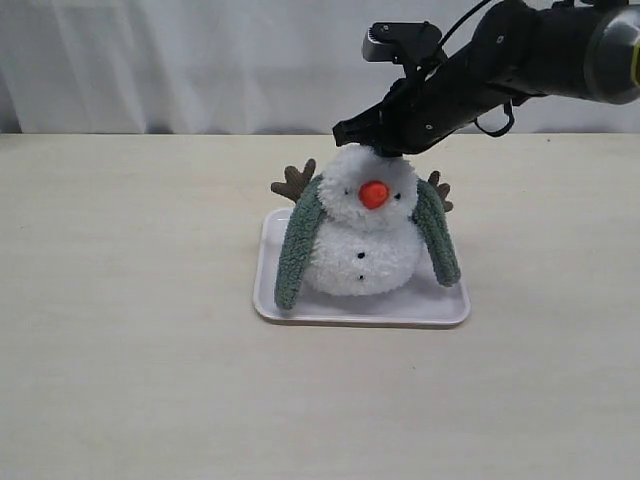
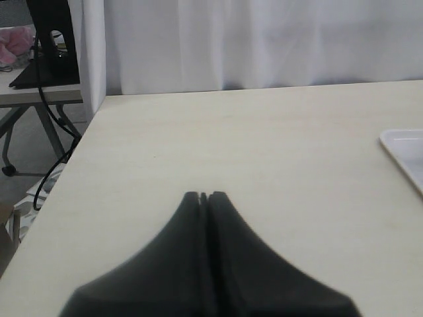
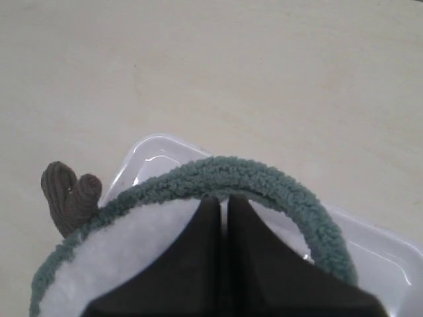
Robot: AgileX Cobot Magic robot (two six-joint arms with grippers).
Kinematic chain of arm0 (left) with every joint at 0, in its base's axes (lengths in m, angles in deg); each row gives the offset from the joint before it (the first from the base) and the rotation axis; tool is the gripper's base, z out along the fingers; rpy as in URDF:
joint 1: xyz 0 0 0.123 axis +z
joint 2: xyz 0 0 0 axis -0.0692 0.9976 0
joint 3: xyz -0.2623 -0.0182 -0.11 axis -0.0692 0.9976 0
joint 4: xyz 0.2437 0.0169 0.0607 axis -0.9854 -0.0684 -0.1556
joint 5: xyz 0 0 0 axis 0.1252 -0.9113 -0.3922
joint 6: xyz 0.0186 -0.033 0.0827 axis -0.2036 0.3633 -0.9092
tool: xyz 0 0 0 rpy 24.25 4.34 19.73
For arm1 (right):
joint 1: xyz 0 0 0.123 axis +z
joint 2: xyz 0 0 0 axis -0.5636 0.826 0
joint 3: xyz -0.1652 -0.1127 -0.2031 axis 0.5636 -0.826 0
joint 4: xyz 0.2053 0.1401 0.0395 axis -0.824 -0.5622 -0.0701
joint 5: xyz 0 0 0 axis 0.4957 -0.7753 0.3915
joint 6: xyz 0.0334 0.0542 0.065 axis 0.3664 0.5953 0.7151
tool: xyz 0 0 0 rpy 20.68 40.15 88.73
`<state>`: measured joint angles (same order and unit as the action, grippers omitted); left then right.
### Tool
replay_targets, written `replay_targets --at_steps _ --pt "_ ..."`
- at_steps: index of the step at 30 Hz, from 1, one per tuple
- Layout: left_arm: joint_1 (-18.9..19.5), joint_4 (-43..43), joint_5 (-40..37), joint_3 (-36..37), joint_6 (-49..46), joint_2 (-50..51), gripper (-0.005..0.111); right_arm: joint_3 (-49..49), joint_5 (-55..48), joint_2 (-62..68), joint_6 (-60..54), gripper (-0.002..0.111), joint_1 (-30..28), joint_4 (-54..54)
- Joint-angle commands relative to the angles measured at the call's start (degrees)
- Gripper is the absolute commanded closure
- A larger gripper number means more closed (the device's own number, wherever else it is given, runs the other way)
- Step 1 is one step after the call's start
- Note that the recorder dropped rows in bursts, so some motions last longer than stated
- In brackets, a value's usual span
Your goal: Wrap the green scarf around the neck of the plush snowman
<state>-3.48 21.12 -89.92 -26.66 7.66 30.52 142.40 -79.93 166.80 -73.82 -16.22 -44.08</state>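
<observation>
Green scarf (image 1: 296, 250) hangs behind the plush snowman (image 1: 362, 255), standing on a white tray (image 1: 445, 308) mid-table, its 2 ends dangling loose left and right; crossing them in front remains. Right gripper (image 3: 223, 198), fingers together and seemingly empty, hovers at the head's back; left gripper (image 2: 203, 195), fingers also together, sits over bare table (image 1: 120, 350) near its left edge, open room all around
</observation>
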Motion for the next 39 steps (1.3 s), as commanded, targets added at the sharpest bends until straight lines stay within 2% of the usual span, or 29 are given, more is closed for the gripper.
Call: replay_targets --at_steps 1,6,13,16,22,27,30,35,39 --pt "-0.3 0.0 0.8 0.1 0.1 0.0 0.107 -0.4 -9.0 0.2 -2.4 0.104 0.1 0.4" --pt "-0.3 0.0 0.8 0.1 0.1 0.0 0.107 -0.4 -16.7 0.0 -2.9 0.104 0.1 1.1" --pt "-0.3 0.0 0.8 0.1 0.1 0.0 0.107 -0.4 -17.4 -3.4 -2.9 0.104 0.1 2.4" --pt "-0.3 0.0 0.8 0.1 0.1 0.0 0.107 -0.4 -18.3 -6.0 -2.9 0.096 0.1 2.4" --pt "-0.3 0.0 0.8 0.1 0.1 0.0 0.107 -1.8 -21.1 -12.0 -1.0 0.070 0.1 3.4" --pt "-0.3 0.0 0.8 0.1 0.1 0.0 0.107 -7.2 -20.5 -17.8 7.3 0.065 0.1 14.4" --pt "-0.3 0.0 0.8 0.1 0.1 0.0 0.107 -12.6 -18.5 -20.7 7.7 0.065 0.0 16.5" --pt "-0.3 0.0 0.8 0.1 0.1 0.0 0.107 -23.0 -8.5 -22.6 7.7 0.065 0.0 16.5" --pt "-0.3 0.0 0.8 0.1 0.1 0.0 0.107 -29.2 2.0 -21.4 7.7 0.055 0.0 15.8"
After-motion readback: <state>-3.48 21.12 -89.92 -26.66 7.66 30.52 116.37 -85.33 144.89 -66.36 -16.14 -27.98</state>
